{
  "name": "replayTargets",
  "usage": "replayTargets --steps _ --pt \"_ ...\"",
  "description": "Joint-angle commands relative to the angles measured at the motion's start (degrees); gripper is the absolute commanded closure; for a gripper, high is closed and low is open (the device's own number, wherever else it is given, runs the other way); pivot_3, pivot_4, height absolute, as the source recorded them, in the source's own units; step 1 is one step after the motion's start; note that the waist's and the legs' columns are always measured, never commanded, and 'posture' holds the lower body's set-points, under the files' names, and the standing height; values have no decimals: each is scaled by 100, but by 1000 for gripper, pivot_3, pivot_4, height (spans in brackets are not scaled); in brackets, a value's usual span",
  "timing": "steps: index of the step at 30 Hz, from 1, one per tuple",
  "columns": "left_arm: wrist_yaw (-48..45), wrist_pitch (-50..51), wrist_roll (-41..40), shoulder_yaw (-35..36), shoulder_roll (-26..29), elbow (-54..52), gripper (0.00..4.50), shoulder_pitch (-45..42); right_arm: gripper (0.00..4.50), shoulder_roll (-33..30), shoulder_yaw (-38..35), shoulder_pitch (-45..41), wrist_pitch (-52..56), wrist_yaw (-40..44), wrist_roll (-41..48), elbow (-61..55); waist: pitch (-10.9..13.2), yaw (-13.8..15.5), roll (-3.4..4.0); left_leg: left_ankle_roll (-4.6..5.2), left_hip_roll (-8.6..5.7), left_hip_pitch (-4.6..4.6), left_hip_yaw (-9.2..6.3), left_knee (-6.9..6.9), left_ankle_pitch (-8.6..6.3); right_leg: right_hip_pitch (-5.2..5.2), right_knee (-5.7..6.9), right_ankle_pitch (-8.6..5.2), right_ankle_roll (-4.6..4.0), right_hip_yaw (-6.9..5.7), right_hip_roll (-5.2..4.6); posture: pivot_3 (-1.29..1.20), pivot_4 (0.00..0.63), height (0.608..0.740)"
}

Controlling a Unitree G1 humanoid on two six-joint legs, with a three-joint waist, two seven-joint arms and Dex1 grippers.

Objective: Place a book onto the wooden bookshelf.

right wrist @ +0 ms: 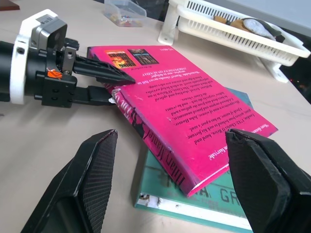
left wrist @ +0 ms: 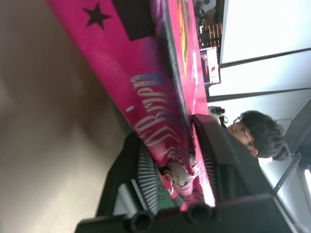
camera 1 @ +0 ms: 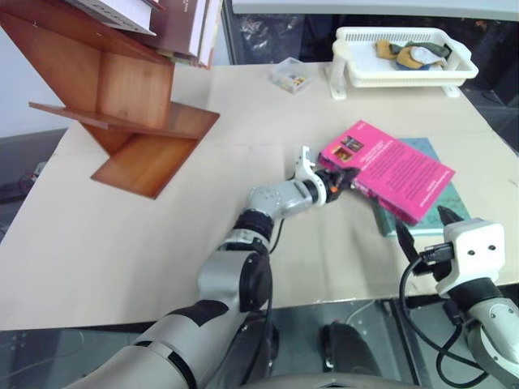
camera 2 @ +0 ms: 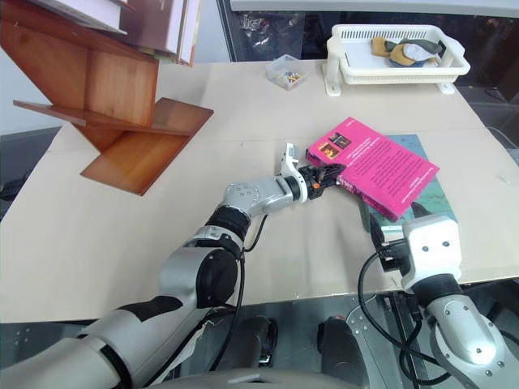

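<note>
Your left gripper (right wrist: 109, 85) has its two black fingers (right wrist: 104, 73) clamped on the spine edge of the book (camera 1: 388, 168), one finger on the pink cover and the other beneath it, as the left wrist view shows with the spine wedged between the ribbed pads. The held end of the book is tipped up off the table (camera 1: 122, 243) while its far end rests on the teal-green book (right wrist: 204, 206) lying under it, toward the table's right edge. Your right gripper (right wrist: 172, 187) hovers near the table's front edge just short of both books, its fingers spread wide with nothing between them.

The wooden bookshelf (camera 1: 122, 105) stands well apart from the book at the table's far left corner, its slanted boards bearing several white and maroon books (camera 1: 174, 28) at the top. Bare tabletop lies between your left gripper and the shelf. At the far edge of the table you have a small clear box (camera 1: 290, 74) and, beside it toward the far right corner, a white basket tray (camera 1: 397, 71) holding some crumpled items. A person (left wrist: 255, 138) is seen past the book in the left wrist view.
</note>
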Motion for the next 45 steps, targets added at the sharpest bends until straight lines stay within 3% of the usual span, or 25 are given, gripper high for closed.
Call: replayTargets --steps 1,7,12,19,22,26,31,35,38,40,45 --pt "-165 477 -241 102 -836 -475 3029 -348 876 -40 4 -75 -94 -61 -28 -212 0 -2 0 0 0 -1 0 0 0 -1 0 0 0 0 0 0 150 740" --pt "-427 950 -237 147 -207 -1072 3029 -234 876 64 -26 -312 174 82 1 -212 0 -7 0 0 2 -2 0 0 0 -2 0 0 0 1 1 0 150 740" --pt "-469 868 -113 219 -228 -1122 4481 -240 876 258 -93 -576 508 291 -50 -212 0 -2 0 -1 2 -2 -1 0 0 -2 0 0 0 0 1 0 150 740" --pt "-438 858 -57 268 -237 -1242 4493 -267 876 476 -92 -657 625 435 -249 -212 1 -1 0 -1 2 -3 -1 0 0 -3 0 0 -1 1 1 0 150 740" --pt "-789 1001 121 19 176 -1669 4493 -191 876 540 -113 -586 600 476 -322 -212 1 -3 0 -1 2 -3 -1 0 0 -4 0 0 -1 1 1 0 150 740" --pt "-2186 618 928 -1136 1231 -3241 4493 211 876 639 -113 -566 621 635 -374 -212 0 -117 4 -1 3 -2 3 -2 1 -6 2 0 -1 6 4 0 150 740" --pt "-4606 -1531 2074 -2012 2814 -4604 4493 766 876 783 -263 -622 757 1014 -397 -211 -4 -164 12 -8 18 5 17 -12 4 -20 8 1 -5 25 13 0 150 740" --pt "-5936 -3470 2836 -1972 3918 -4909 4493 958 876 800 -459 -689 741 1386 -328 -96 -3 -64 11 -5 7 -2 15 -8 2 -15 -4 1 -5 22 2 0 150 740" --pt "-6896 -6000 3666 -2022 4629 -4398 4493 959 876 834 -562 -930 750 1768 -276 99 -1 -35 10 -4 11 -7 12 -11 2 -20 -7 1 -7 17 3 0 150 740" --pt "-7282 -7096 3874 -1951 4923 -4044 4493 846 876 846 -633 -1033 736 1996 -225 200 -1 -21 10 -4 12 -4 12 -13 2 -19 -8 1 -8 16 3 0 150 740" --pt "-7633 -8438 3662 -1320 5917 -3526 4493 256 876 822 -598 -1611 571 2839 -71 825 18 -45 -18 21 15 -11 10 -10 -12 -20 -11 2 -7 8 5 0 150 740"
